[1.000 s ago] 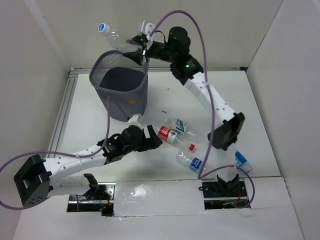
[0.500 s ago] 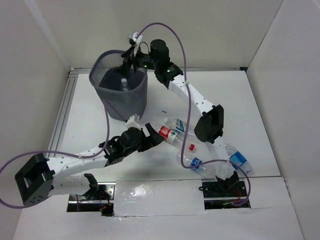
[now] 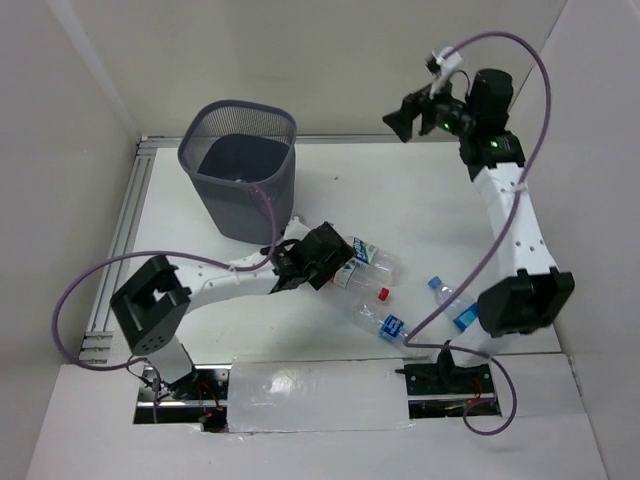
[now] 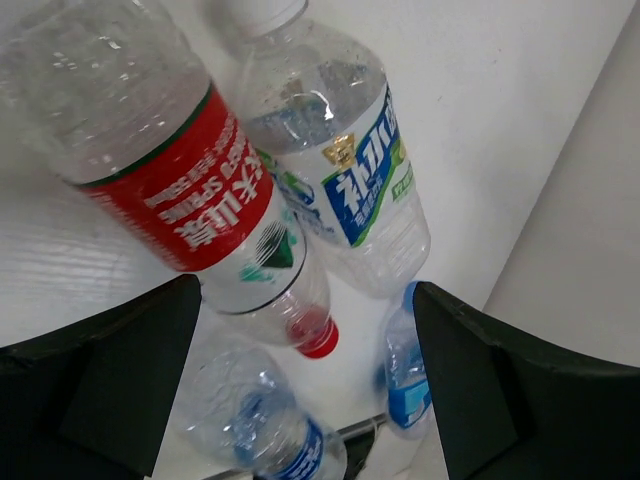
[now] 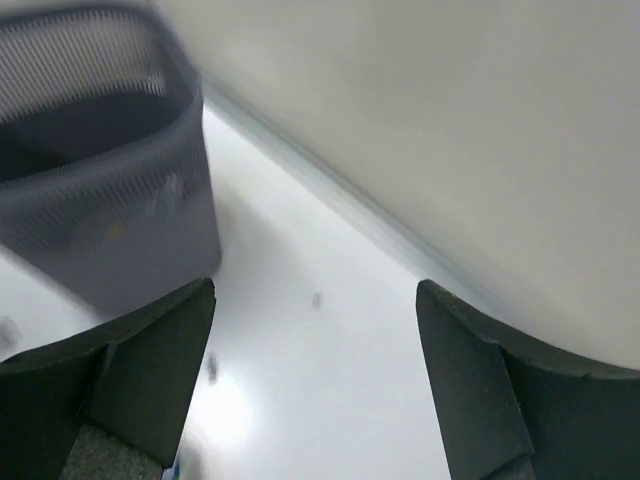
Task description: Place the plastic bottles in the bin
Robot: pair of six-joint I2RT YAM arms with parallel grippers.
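- While the left tool (image 3: 332,262) hovers low over the huddle of bottles at mid-frame of the top view, its jaws stand wide apart and hold nothing. In the left wrist view its fingers (image 4: 110,380) flank the red-label bottle (image 4: 185,190) without touching it.
- That bottle lies on its side on the table (image 3: 400,200), its red cap towards the lower frame. The white-green-label bottle (image 4: 345,170) lies right against it.
- Two blue-label bottles also lie flat: one (image 3: 380,322) just below centre, the other (image 3: 452,300) at lower right beside the right arm's elbow.
- At upper left the bin (image 3: 245,205) stands upright, well apart from the bottles. Its inside is too dark to tell what it holds.
- At upper right, the right tool (image 3: 400,118) hangs high above the table, jaws fully spread and empty. Its wrist view shows only the blurred bin and bare table between them.
- Handling, as a judgement: the bottles look thin-walled and empty but for droplets, so they should be light, easily crushed and quick to roll. The clear plastic is likely slippery.
- The best hold looks to be across the labelled middle of the barrel, jaws square to its length and well off the tapered neck.
- One finger must slip between the red-label bottle and its neighbour, which could nudge either one away.
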